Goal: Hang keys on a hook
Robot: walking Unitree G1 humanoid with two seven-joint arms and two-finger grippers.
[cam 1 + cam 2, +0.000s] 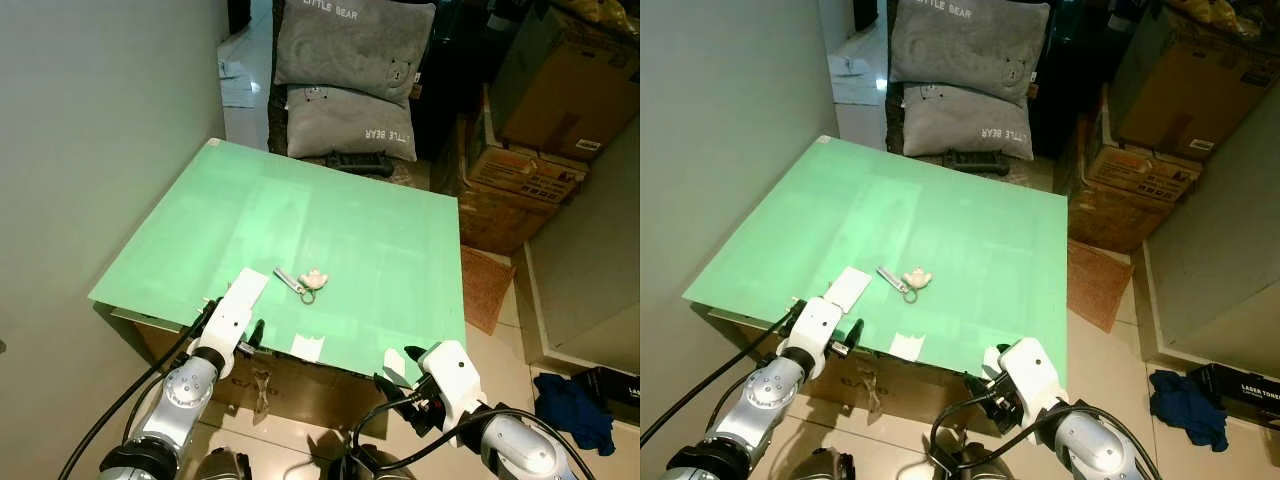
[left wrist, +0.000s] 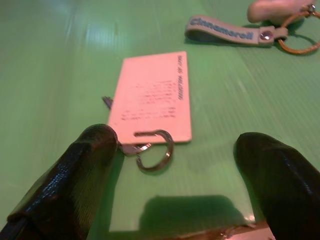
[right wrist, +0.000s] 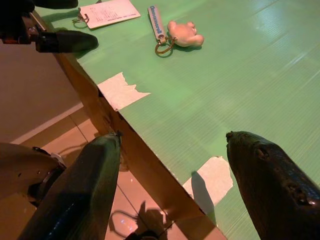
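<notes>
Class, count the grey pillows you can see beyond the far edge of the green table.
2. One grey pillow stands on top, printed LITTLE BEAR; the second grey pillow lies under it, just behind the green table. Others may be hidden behind them.

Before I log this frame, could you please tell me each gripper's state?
Left gripper: open, fingers either side of the tag's key ring, holding nothing.
Right gripper: open, empty, at the table edge.
</notes>
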